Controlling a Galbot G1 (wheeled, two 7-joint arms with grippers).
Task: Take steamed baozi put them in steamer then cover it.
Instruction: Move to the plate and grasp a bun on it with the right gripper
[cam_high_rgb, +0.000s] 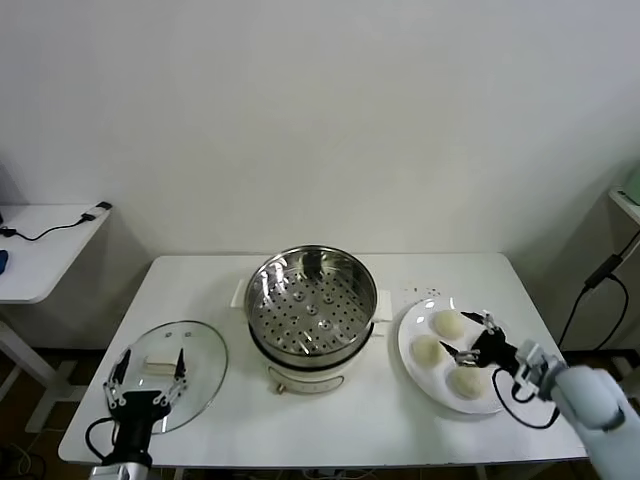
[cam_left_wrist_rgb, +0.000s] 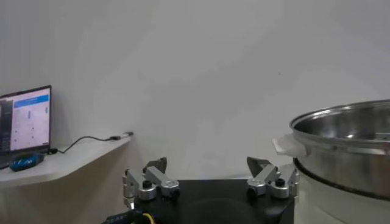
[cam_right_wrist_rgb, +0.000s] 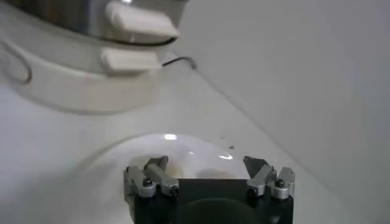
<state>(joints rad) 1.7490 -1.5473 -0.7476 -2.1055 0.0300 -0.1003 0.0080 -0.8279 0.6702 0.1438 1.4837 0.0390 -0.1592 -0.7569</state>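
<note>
Cream baozi (cam_high_rgb: 448, 324); shiny perforated steel steamer (cam_high_rgb: 311, 303).

Steamer (cam_high_rgb: 312, 315): shiny steel pot, perforated bottom, on cream-white base, uncovered and empty. Cover (cam_high_rgb: 178, 371): clear glass lid with cream bar handle, flat, left of steamer. Three steamed baozi (cam_high_rgb: 447, 323) visible right of steamer, smooth cream-white, clustered.

Even, soft overhead light fills the scene, with faint shadows on the counter (cam_high_rgb: 330, 420). Small glare spots mark the steamer (cam_high_rgb: 311, 302). The right wrist view looks blurred up close.
</note>
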